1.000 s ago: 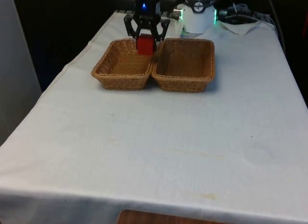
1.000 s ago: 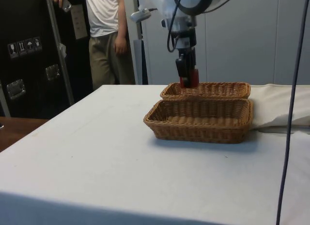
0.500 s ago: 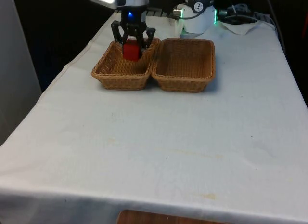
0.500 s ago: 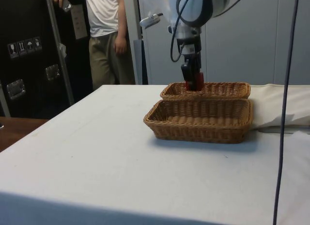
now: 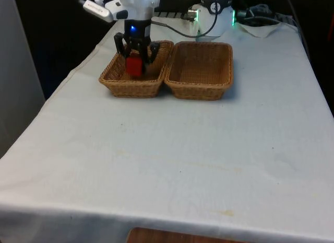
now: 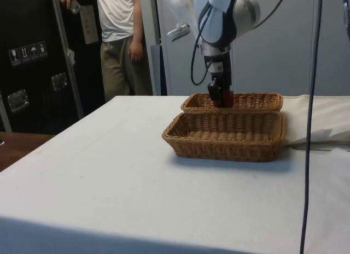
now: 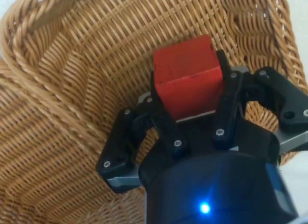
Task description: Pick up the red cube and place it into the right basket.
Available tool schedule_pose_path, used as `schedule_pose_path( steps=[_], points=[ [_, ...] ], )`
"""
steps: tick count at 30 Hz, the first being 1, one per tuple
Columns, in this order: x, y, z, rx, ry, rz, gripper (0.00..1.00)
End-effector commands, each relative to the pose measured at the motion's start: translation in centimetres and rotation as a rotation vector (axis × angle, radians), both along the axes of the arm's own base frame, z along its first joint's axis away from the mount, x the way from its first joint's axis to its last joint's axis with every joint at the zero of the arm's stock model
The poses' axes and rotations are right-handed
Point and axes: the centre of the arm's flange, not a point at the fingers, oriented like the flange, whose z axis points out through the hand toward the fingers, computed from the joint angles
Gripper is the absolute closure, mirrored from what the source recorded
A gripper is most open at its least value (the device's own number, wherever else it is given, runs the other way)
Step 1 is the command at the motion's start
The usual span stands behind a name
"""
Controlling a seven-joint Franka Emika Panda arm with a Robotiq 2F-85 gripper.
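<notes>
Pickup done: your hand (image 5: pixel 136 59) grips the cube (image 5: pixel 134 66) between both fingers, low inside the basket (image 5: pixel 112 77) directly beneath it. Still left: letting go; second basket (image 5: pixel 201 70) sits beside.

We see the black two-finger gripper (image 7: pixel 188 89) clamping a red cube (image 7: pixel 188 74) above a woven wicker basket's (image 7: pixel 72 89) floor.

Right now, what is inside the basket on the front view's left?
The claw holds the red cube inside that basket. The basket floor directly beneath the cube is bare.
</notes>
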Motion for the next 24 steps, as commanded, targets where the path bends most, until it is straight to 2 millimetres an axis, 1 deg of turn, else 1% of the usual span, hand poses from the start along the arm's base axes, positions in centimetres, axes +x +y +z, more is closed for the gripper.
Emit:
schedule_pose_path(
  steps=[1, 4, 10, 11, 13, 14, 17, 18, 19, 20, 21, 24],
  points=[
    [-0.01, 0.18, -0.03, 0.013, -0.016, -0.007, 0.98],
    [0.01, -0.01, -0.4, 0.001, -0.005, -0.014, 0.98],
    [-0.13, -0.4, -0.28, 0.008, -0.01, -0.025, 0.98],
    [-0.17, -0.43, -0.28, 0.008, -0.008, -0.026, 0.91],
    [-0.14, -0.51, -0.35, 0.0, -0.005, -0.027, 0.74],
    [-0.18, -0.43, -0.28, 0.008, -0.007, -0.026, 0.74],
    [-0.2, -0.47, -0.28, 0.008, -0.007, -0.028, 0.45],
    [-0.2, -0.47, -0.28, 0.008, -0.007, -0.029, 0.3],
    [-0.21, -0.47, -0.31, 0.007, -0.006, -0.028, 0.11],
    [-0.21, -0.47, -0.31, 0.007, -0.006, -0.028, 0.03],
    [-0.21, -0.47, -0.31, 0.007, -0.006, -0.028, 0.0],
    [-0.22, -0.47, -0.32, 0.008, -0.005, -0.028, 0.0]
  ],
)
